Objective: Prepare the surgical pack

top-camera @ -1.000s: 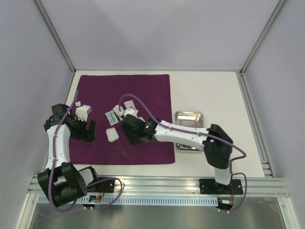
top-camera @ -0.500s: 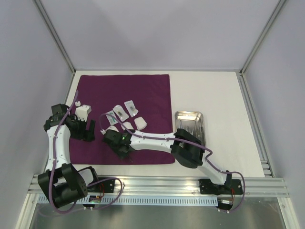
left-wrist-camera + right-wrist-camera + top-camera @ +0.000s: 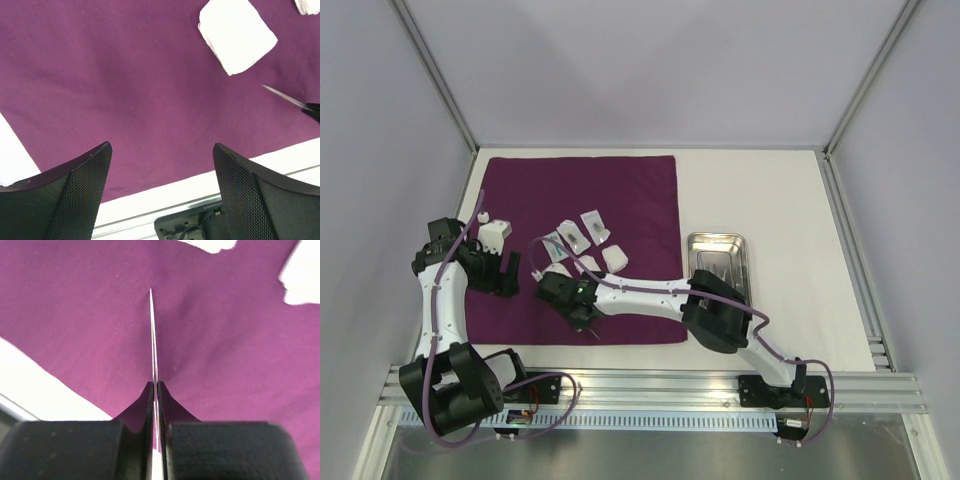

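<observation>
The deep-purple cloth (image 3: 620, 190) lies spread on the left half of the table. My right gripper (image 3: 584, 320) is low over its front edge, shut on the thin metal tweezers (image 3: 152, 340), whose tips stick out ahead of the fingers over the cloth (image 3: 225, 340). White gauze squares (image 3: 614, 257) and small clear packets (image 3: 593, 225) lie mid-cloth just beyond it. The steel tray (image 3: 695, 240) sits right of the cloth with a metal tool in it. My left gripper (image 3: 505, 275) hangs open over the cloth's left part, with a gauze square (image 3: 237, 35) ahead of it.
A small white plug sits at the end of the left arm's purple cable. The table's front rail (image 3: 650, 385) runs just below the cloth's edge. Grey walls close in the back and both sides.
My right arm has swung from over the gauze down to the cloth's front edge and its jaws have closed on the tweezers. The left arm has not moved.
</observation>
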{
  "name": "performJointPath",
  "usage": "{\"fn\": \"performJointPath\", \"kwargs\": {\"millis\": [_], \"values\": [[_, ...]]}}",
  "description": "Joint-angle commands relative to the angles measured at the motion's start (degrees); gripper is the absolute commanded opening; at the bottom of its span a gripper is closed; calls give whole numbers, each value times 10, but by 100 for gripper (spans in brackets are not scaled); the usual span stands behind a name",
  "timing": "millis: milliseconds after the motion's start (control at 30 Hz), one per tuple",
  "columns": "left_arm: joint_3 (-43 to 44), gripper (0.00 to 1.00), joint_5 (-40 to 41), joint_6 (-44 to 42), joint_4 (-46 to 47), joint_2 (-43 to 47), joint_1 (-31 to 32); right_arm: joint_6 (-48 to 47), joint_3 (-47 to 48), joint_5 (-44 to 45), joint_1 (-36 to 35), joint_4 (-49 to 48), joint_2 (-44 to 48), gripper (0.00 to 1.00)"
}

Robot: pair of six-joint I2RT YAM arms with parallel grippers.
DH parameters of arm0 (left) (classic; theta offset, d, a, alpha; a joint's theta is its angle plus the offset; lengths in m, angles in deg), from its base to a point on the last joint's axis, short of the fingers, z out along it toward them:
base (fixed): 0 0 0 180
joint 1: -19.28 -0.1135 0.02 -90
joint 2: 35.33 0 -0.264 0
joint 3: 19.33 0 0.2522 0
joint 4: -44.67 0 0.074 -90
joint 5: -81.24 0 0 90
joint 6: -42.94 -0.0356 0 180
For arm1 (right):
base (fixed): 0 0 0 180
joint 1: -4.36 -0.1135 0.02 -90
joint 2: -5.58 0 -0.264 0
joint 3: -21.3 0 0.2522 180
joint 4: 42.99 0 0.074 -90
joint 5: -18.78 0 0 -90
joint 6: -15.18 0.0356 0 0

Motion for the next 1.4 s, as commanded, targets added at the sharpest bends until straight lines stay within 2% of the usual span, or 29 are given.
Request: {"fn": "performJointPath", "kwargs": {"millis": [0, 167, 267, 300, 333, 400, 500, 600, 700, 833, 867, 933, 967, 1067, 1100, 1200, 1367], "values": [[11, 91, -9, -13, 2, 4, -3, 18, -28, 35, 8, -5, 104, 1], [13, 91, -12, -14, 0, 4, -2, 31, -137, 44, 61, -49, 274, 0], [15, 91, -14, -14, 1, 3, -3, 44, -226, 70, 115, -47, 340, 0], [15, 91, -15, -14, 0, 2, -3, 49, -250, 69, 148, -49, 376, 1], [15, 91, -16, -13, 1, 1, -3, 53, -298, 60, 162, -54, 394, 1], [15, 91, -19, -13, 2, 0, -4, 53, -333, 27, 175, -94, 418, 0], [15, 91, -23, -14, 3, -8, -4, 68, -355, -23, 171, -130, 405, 0], [14, 91, -39, -22, 4, -24, -3, 76, -339, -51, 146, -158, 344, 0], [20, 100, -43, -30, -3, -48, 20, 84, -316, -70, 143, -157, 293, 1], [6, 99, -23, -51, 9, -40, 102, 78, -312, -57, 144, -152, 286, 1], [-1, 99, -17, -58, 19, -33, 153, 76, -312, -53, 145, -143, 291, 1], [-27, 100, -2, -75, 32, -18, 204, 77, -315, -47, 146, -137, 296, 3], [-37, 100, 7, -83, 40, -12, 259, 78, -319, -47, 148, -138, 304, 4], [-76, 100, 20, -100, 62, 0, 339, 85, -332, -49, 155, -139, 310, 6], [-86, 100, 26, -102, 67, 2, 395, 89, -335, -49, 162, -140, 308, 6], [-119, 100, 55, -96, 103, -10, 481, 95, -348, -65, 174, -149, 302, 5], [-158, 98, 135, -80, 175, -92, 537, 97, -358, -70, 175, -149, 293, 4]]}}
